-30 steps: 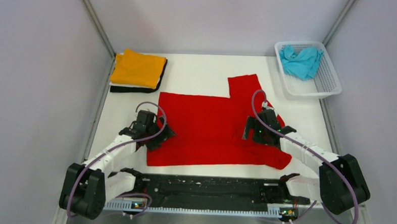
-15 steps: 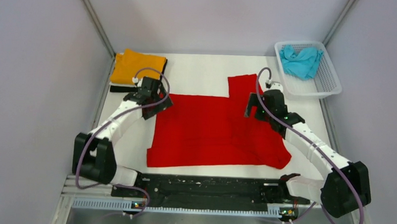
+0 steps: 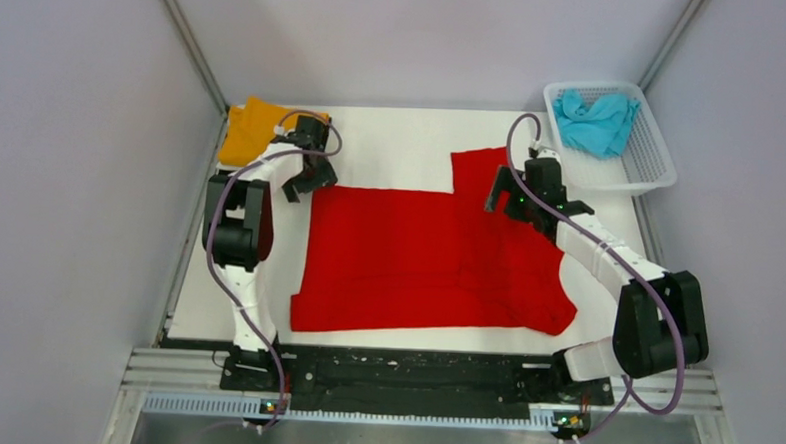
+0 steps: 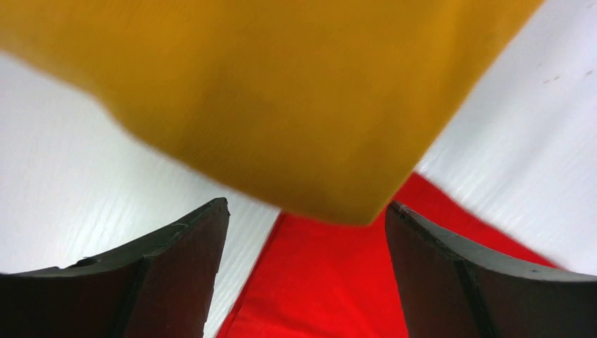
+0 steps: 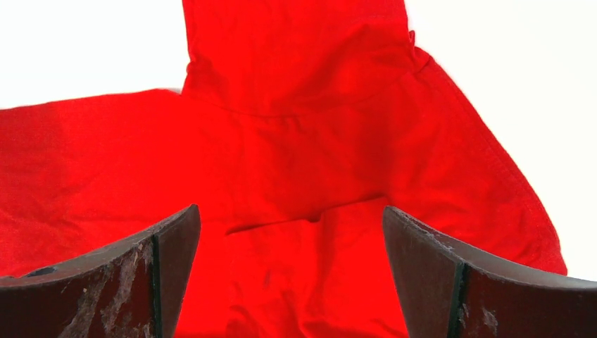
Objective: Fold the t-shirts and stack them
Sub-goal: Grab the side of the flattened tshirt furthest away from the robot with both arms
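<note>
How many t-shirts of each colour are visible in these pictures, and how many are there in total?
Red t-shirt: 1
Orange t-shirt: 1
Turquoise t-shirt: 1
White t-shirt: 1
Black t-shirt: 1
Total: 5 in view

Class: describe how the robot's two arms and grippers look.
The left arm and right arm have white links with black joints, and a mauve cable loops along each. The left gripper and right gripper have dark, wedge-shaped fingers; the right's look scuffed.
</note>
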Robot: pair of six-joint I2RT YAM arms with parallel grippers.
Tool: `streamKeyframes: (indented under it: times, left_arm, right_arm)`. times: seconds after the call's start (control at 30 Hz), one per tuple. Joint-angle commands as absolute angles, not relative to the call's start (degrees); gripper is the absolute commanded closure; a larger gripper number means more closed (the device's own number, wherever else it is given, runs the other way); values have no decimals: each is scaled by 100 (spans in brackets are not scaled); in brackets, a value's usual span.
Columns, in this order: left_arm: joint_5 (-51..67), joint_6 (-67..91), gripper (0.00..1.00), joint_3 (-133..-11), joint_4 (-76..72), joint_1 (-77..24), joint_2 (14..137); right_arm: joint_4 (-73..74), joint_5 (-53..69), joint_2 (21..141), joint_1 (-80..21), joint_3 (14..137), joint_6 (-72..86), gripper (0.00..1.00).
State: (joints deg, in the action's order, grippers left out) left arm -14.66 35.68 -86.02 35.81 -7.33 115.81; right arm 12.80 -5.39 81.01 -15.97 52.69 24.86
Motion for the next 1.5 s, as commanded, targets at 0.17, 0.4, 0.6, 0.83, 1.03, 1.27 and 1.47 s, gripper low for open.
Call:
streamKeyframes:
  times: [0.17, 0.4, 0.6, 0.83, 1.03, 1.27, 1.47]
  left_arm:
    - [-1478, 3305, 21, -9556, 3580, -747, 12143]
    - [-1151, 3270, 34, -9706, 3749, -747, 12449]
    - [-995, 3287, 44, -9789, 3831, -756, 12601]
    - [-756, 3237, 96, -9616, 3873, -773, 12538]
    - [-786, 3147, 100, -9446, 3857, -782, 12278]
    - [-771, 3107, 100, -9152, 3686, -793, 11745]
    - [-749, 3024, 100, -8965, 3608, -791, 11531]
  right_arm:
    - [1041, -698, 8053, -1596, 5393, 2301, 1]
    - [1029, -697, 8051, -1583, 5359, 2270, 1]
    - [1025, -691, 8021, -1585, 5340, 2252, 1]
    - [988, -747, 8062, -1582, 5371, 2234, 1]
    - [976, -762, 8220, -1583, 5499, 2260, 1]
    - [1056, -1295, 9545, -1589, 7000, 2023, 1]
    - [1402, -1667, 11455, -1590, 8952, 1920, 6]
